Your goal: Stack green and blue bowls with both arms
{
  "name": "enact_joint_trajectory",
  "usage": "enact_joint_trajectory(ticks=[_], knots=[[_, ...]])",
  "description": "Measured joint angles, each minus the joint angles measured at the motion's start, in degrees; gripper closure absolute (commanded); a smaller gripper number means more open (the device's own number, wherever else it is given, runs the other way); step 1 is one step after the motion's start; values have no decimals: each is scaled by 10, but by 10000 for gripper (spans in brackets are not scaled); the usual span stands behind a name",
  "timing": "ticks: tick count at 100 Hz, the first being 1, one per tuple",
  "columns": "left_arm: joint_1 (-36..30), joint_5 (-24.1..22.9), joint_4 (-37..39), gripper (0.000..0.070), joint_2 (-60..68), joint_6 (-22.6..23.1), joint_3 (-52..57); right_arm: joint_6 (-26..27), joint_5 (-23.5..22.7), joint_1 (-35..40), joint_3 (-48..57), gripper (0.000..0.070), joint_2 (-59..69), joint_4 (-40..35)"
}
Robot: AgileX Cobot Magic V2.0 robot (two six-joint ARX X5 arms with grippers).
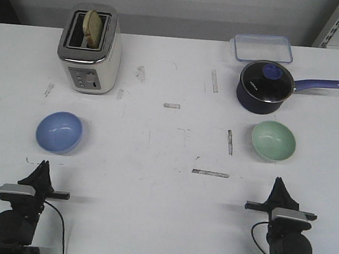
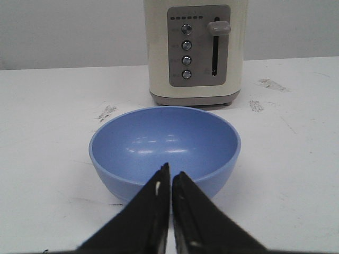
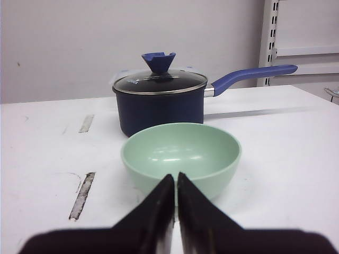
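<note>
The blue bowl (image 1: 59, 131) sits upright toward the desk's left edge, closer to the near edge than the far one, and the green bowl (image 1: 273, 140) sits upright toward the right edge, the two well apart. Seen from the front, a cream toaster (image 1: 90, 48) with a slice of bread (image 1: 94, 28) in its slot stands near the far left corner. A dark blue saucepan (image 1: 265, 86) with a glass lid and a long handle pointing to the right edge stands just beyond the green bowl, and a clear rectangular container (image 1: 261, 48) lies at the far edge behind it. The left gripper (image 1: 44, 166) rests by the near edge in line with the blue bowl, not touching it; the right gripper (image 1: 279, 184) rests likewise before the green bowl. The white desk (image 1: 165, 163) carries scuffs and strips of tape.

In the left wrist view, the left gripper (image 2: 170, 174) has its fingertips pressed together with nothing between them, pointing at the blue bowl (image 2: 164, 151), whose hollow holds nothing. The toaster (image 2: 195, 52) stands behind, control panel facing the camera.

In the right wrist view, the right gripper (image 3: 175, 182) is likewise closed on nothing, tips aimed at the green bowl (image 3: 181, 157). The saucepan (image 3: 160, 100) stands just behind the bowl.
</note>
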Motion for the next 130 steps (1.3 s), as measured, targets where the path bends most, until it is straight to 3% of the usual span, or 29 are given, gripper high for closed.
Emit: enact_joint_trajectory(ticks=[45,64,90,103,130], knots=[[0,0,0,699,0,0,0,0,2,0,0,700,0,15],[0,0,0,699,0,0,0,-11,36,-1,2,700,0,113],[0,0,0,699,0,0,0,-52,42,-1,167,700,66,100],[0,0,0,699,0,0,0,-56,42,-1,295,700,167,34],[0,0,0,699,0,0,0,-72,40,-2,579,699,426,-207]])
